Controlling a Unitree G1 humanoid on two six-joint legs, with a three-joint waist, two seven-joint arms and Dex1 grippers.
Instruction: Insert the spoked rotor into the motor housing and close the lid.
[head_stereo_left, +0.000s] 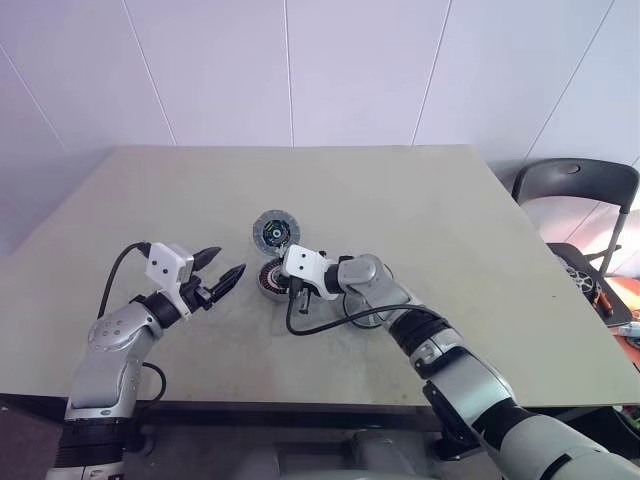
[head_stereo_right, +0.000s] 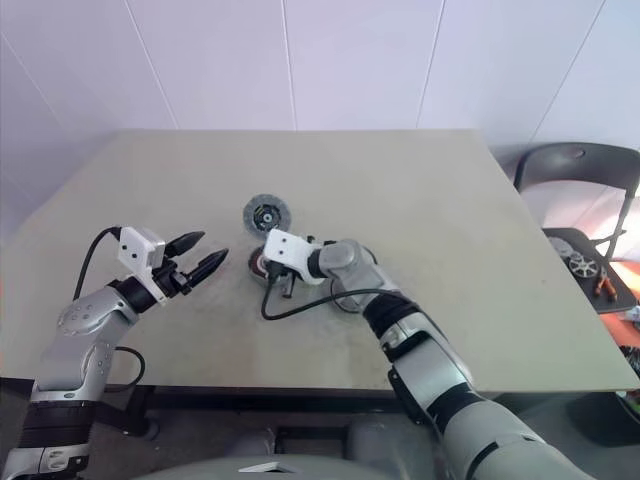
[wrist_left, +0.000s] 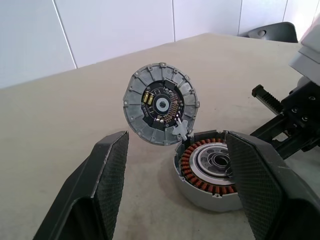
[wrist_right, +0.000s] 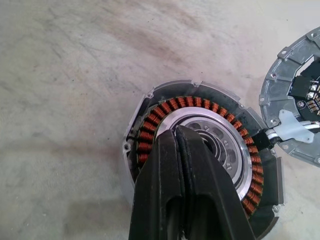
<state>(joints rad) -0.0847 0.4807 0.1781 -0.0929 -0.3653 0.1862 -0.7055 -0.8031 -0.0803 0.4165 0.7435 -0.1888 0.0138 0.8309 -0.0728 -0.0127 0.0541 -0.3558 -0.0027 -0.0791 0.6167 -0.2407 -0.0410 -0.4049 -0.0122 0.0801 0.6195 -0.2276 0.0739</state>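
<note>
One motor housing (wrist_right: 200, 150) – one lid (wrist_left: 161, 104) open.

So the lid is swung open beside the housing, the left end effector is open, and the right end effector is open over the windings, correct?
Not quite: the right end effector is shut, its fingers pressed together over the motor housing, as the right wrist view shows. The rest holds: the lid stands open beside the housing and the left end effector is open.
</note>
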